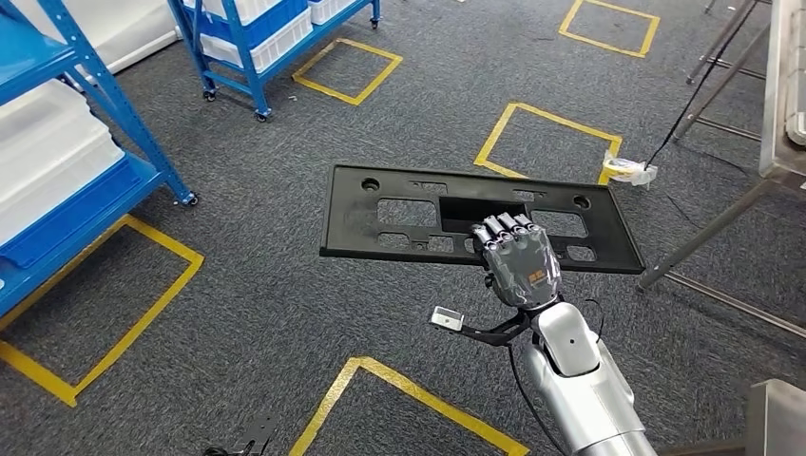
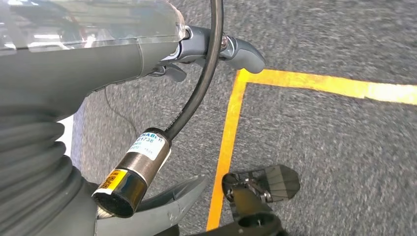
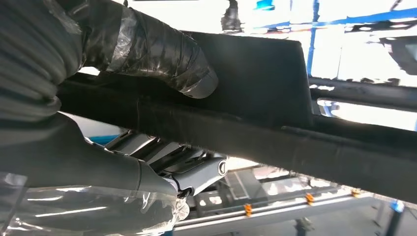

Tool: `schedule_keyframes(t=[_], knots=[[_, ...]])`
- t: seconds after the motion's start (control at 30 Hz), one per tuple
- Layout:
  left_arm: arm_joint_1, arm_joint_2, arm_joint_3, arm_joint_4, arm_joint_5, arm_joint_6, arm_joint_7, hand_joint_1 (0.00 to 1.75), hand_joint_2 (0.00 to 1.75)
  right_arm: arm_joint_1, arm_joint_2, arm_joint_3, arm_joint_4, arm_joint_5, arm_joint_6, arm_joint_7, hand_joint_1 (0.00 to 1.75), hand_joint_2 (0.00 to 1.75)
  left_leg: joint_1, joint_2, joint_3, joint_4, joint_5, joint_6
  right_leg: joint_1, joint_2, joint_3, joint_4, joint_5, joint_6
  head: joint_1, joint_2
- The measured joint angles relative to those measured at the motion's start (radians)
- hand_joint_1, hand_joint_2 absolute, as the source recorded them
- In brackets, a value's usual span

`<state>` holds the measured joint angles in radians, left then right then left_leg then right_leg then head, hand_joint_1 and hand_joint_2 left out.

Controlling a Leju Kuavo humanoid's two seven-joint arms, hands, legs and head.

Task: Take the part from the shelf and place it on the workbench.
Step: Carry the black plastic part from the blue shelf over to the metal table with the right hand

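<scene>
- The little white label on the metal cylinder clamped around the black cable has cut-off print, looks like "HABI" on top and "51738" under it. The rest is too tiny to read.
- There's a yellow sticker lower on the same cylinder, but it's unreadable.
- The right hand has an orange mark on its back, too small to make out.

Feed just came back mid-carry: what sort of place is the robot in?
Probably a factory or warehouse floor: blue shelves holding white bins, yellow floor squares on grey carpet, and the right hand gripping a black part.
</scene>
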<state>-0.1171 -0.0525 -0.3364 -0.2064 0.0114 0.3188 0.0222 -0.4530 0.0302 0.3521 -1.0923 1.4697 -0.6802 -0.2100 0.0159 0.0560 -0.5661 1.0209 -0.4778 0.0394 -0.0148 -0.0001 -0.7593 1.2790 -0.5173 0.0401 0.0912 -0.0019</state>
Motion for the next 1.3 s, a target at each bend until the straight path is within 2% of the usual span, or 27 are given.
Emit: schedule_keyframes(t=[0.03, 0.07, 0.13, 0.17, 0.23, 0.3, 0.37, 0.4, 0.43, 0.47, 0.5, 0.53, 0.6, 0.67, 0.73, 0.77, 0.8, 0.87, 0.93, 0.97, 1.0, 1.07, 1.13, 1.17, 1.23, 1.27, 1.3], knots=[[-0.001, 0.000, 0.000, 0.000, 0.000, -0.001, 0.001, 0.00, 1.75, 0.002, -0.002, 0.000, -0.003, 0.002, 0.000, 0.003, 1.75, 1.75, 0.000, 0.011, 0.003, 0.000, -0.002, -0.002, 0.001, -0.012, 0.038, -0.067, 0.034, -0.003, 0.000, 0.000], [-0.002, -0.001, 0.000, 0.000, -0.001, -0.002, 0.001, 0.00, 1.75, 0.002, -0.004, 0.000, -0.006, 0.002, 0.000, 0.006, 1.75, 1.75, -0.003, 0.021, 0.006, 0.000, -0.006, -0.007, 0.007, -0.036, 0.078, -0.141, 0.059, -0.009, 0.000, 0.000], [-0.003, -0.001, -0.001, 0.000, -0.001, -0.003, 0.002, 0.00, 1.75, 0.000, -0.006, 0.000, -0.013, 0.003, 0.000, 0.010, 1.75, 1.75, -0.008, 0.041, 0.011, 0.001, -0.012, -0.016, 0.019, -0.069, 0.127, -0.234, 0.083, -0.022, -0.001, 0.000], [-0.004, -0.002, -0.001, 0.000, -0.001, -0.004, 0.002, 0.00, 1.75, 0.000, -0.007, 0.000, -0.016, 0.004, 0.000, 0.013, 1.75, 1.75, -0.011, 0.051, 0.013, 0.001, -0.013, -0.021, 0.025, -0.072, 0.131, -0.245, 0.081, -0.028, -0.002, 0.000], [-0.006, -0.004, -0.002, 0.000, -0.002, -0.004, 0.002, 0.00, 1.75, 0.003, -0.012, 0.000, -0.019, 0.008, 0.000, 0.018, 1.75, 1.75, -0.011, 0.067, 0.017, 0.000, -0.019, -0.030, 0.024, -0.048, 0.130, -0.252, 0.085, -0.039, -0.002, 0.000], [-0.009, -0.005, -0.005, -0.001, -0.003, -0.005, 0.003, 0.00, 1.75, 0.004, -0.017, 0.000, -0.023, 0.011, 0.000, 0.025, 1.75, 1.75, -0.007, 0.033, 0.006, 0.035, -0.048, -0.039, 0.016, -0.026, 0.136, -0.263, 0.092, -0.054, -0.003, 0.000], [-0.008, -0.005, -0.007, -0.001, -0.004, -0.005, 0.004, 0.00, 1.75, 0.004, -0.019, 0.001, -0.025, 0.015, 0.000, 0.032, 1.75, 1.75, -0.004, -0.026, -0.046, 0.150, -0.108, -0.044, 0.012, -0.001, 0.139, -0.269, 0.096, -0.062, -0.004, 0.000], [-0.007, -0.005, -0.007, -0.001, -0.004, -0.006, 0.005, 0.00, 1.75, 0.005, -0.019, 0.001, -0.025, 0.017, 0.000, 0.035, 1.75, 1.75, -0.004, -0.041, -0.081, 0.219, -0.133, -0.046, 0.012, 0.012, 0.138, -0.268, 0.096, -0.064, -0.005, 0.000], [-0.005, -0.005, -0.008, -0.001, -0.005, -0.006, 0.005, 0.00, 1.75, 0.006, -0.019, 0.001, -0.025, 0.018, 0.000, 0.038, 1.75, 1.75, -0.004, -0.048, -0.108, 0.269, -0.143, -0.047, 0.013, 0.028, 0.138, -0.265, 0.096, -0.064, -0.006, 0.000], [-0.003, -0.005, -0.008, -0.001, -0.005, -0.006, 0.006, 0.00, 1.75, 0.007, -0.020, 0.002, -0.025, 0.019, 0.000, 0.041, 1.75, 1.75, -0.004, -0.050, -0.120, 0.283, -0.133, -0.047, 0.013, 0.043, 0.137, -0.262, 0.095, -0.064, -0.006, 0.000], [-0.004, -0.005, -0.008, -0.001, -0.006, -0.006, 0.006, 0.00, 1.75, 0.008, -0.021, 0.002, -0.025, 0.019, 0.000, 0.043, 1.75, 1.75, -0.004, -0.052, -0.114, 0.257, -0.104, -0.047, 0.012, 0.058, 0.137, -0.258, 0.094, -0.064, -0.006, 0.000], [-0.005, -0.005, -0.008, -0.001, -0.007, -0.006, 0.006, 0.00, 1.75, 0.008, -0.021, 0.002, -0.026, 0.019, 0.000, 0.044, 1.75, 1.75, -0.003, -0.061, -0.092, 0.199, -0.063, -0.045, 0.012, 0.073, 0.136, -0.254, 0.093, -0.062, -0.006, 0.000], [-0.007, -0.004, -0.008, -0.001, -0.011, -0.006, 0.005, 0.00, 1.75, 0.007, -0.022, 0.002, -0.026, 0.018, 0.000, 0.049, 1.75, 1.75, 0.000, -0.103, -0.040, 0.074, -0.008, -0.039, 0.011, 0.099, 0.131, -0.243, 0.089, -0.056, -0.005, 0.000], [-0.009, -0.004, -0.008, -0.001, -0.014, -0.006, 0.005, 0.00, 1.75, 0.006, -0.023, 0.002, -0.028, 0.017, 0.000, 0.052, 1.75, 1.75, 0.000, -0.128, -0.019, 0.024, 0.000, -0.033, 0.009, 0.121, 0.120, -0.237, 0.091, -0.044, -0.005, 0.000], [-0.011, -0.005, -0.009, -0.001, -0.016, -0.006, 0.005, 0.00, 1.75, 0.009, -0.027, 0.002, -0.028, 0.017, 0.000, 0.052, 1.75, 1.75, -0.001, -0.110, -0.017, 0.017, 0.004, -0.024, 0.005, 0.136, 0.112, -0.240, 0.096, -0.030, -0.006, 0.000], [-0.012, -0.005, -0.009, -0.001, -0.017, -0.006, 0.005, 0.00, 1.75, 0.011, -0.031, 0.003, -0.029, 0.017, 0.000, 0.053, 1.75, 1.75, 0.000, -0.099, -0.015, 0.011, 0.009, -0.017, 0.007, 0.124, 0.109, -0.235, 0.093, -0.025, -0.005, 0.000], [-0.013, -0.006, -0.009, -0.001, -0.018, -0.007, 0.004, 0.00, 1.75, 0.010, -0.033, 0.003, -0.029, 0.018, 0.000, 0.054, 1.75, 1.75, 0.002, -0.086, -0.014, 0.005, 0.013, -0.009, 0.008, 0.097, 0.098, -0.213, 0.078, -0.021, -0.003, 0.000], [-0.013, -0.006, -0.009, -0.001, -0.019, -0.008, 0.004, 0.00, 1.75, 0.009, -0.036, 0.004, -0.030, 0.019, 0.000, 0.059, 1.75, 1.75, 0.000, -0.060, -0.012, -0.002, 0.017, 0.001, 0.009, 0.033, 0.050, -0.112, 0.019, -0.012, 0.000, 0.000], [-0.011, -0.005, -0.009, -0.001, -0.020, -0.010, 0.004, 0.00, 1.75, 0.011, -0.038, 0.005, -0.030, 0.021, 0.000, 0.064, 1.75, 1.75, -0.002, -0.033, -0.013, -0.002, 0.015, 0.004, 0.002, 0.011, -0.007, 0.009, -0.030, -0.003, 0.000, 0.000], [-0.011, -0.005, -0.010, -0.001, -0.020, -0.011, 0.004, 0.00, 1.75, 0.012, -0.039, 0.006, -0.029, 0.022, 0.000, 0.066, 1.75, 1.75, -0.002, -0.020, -0.013, -0.002, 0.014, 0.004, -0.002, 0.008, -0.017, 0.032, -0.031, 0.001, 0.000, 0.000], [-0.011, -0.006, -0.010, -0.001, -0.020, -0.012, 0.005, 0.00, 1.75, 0.014, -0.041, 0.006, -0.029, 0.023, 0.000, 0.069, 1.75, 1.75, -0.002, -0.007, -0.011, -0.001, 0.012, 0.003, -0.006, 0.004, -0.008, 0.017, -0.014, 0.004, 0.001, 0.000], [-0.013, -0.006, -0.013, -0.001, -0.020, -0.014, 0.005, 0.00, 1.75, 0.014, -0.044, 0.008, -0.030, 0.025, 0.000, 0.074, 1.75, 1.75, -0.003, 0.015, -0.006, -0.001, 0.007, -0.004, -0.009, -0.025, 0.060, -0.107, 0.044, 0.005, 0.001, 0.000], [-0.015, -0.005, -0.014, -0.001, -0.021, -0.016, 0.007, 0.00, 1.75, 0.012, -0.046, 0.010, -0.030, 0.027, 0.000, 0.079, 1.75, 1.75, -0.007, 0.032, 0.000, 0.001, 0.000, -0.015, -0.002, -0.058, 0.119, -0.218, 0.079, -0.003, 0.000, 0.000], [-0.015, -0.005, -0.015, -0.001, -0.021, -0.016, 0.008, 0.00, 1.75, 0.012, -0.047, 0.010, -0.030, 0.027, 0.000, 0.081, 1.75, 1.75, -0.010, 0.041, 0.002, 0.001, -0.003, -0.021, 0.003, -0.063, 0.129, -0.240, 0.081, -0.010, -0.001, 0.000], [-0.016, -0.006, -0.016, -0.001, -0.021, -0.018, 0.009, 0.00, 1.75, 0.012, -0.050, 0.010, -0.031, 0.028, 0.000, 0.084, 1.75, 1.75, -0.009, 0.059, 0.008, -0.001, -0.006, -0.032, 0.009, -0.042, 0.127, -0.244, 0.082, -0.024, -0.002, 0.000], [-0.018, -0.006, -0.016, -0.001, -0.021, -0.019, 0.009, 0.00, 1.75, 0.013, -0.051, 0.011, -0.031, 0.028, 0.000, 0.084, 1.75, 1.75, -0.007, 0.056, 0.010, 0.002, -0.012, -0.038, 0.008, -0.030, 0.128, -0.247, 0.083, -0.030, -0.002, 0.000], [-0.019, -0.006, -0.017, -0.001, -0.021, -0.020, 0.009, 0.00, 1.75, 0.012, -0.053, 0.011, -0.033, 0.028, 0.000, 0.084, 1.75, 1.75, -0.003, 0.039, 0.006, 0.016, -0.025, -0.042, 0.006, -0.020, 0.130, -0.250, 0.085, -0.038, -0.002, 0.000]])
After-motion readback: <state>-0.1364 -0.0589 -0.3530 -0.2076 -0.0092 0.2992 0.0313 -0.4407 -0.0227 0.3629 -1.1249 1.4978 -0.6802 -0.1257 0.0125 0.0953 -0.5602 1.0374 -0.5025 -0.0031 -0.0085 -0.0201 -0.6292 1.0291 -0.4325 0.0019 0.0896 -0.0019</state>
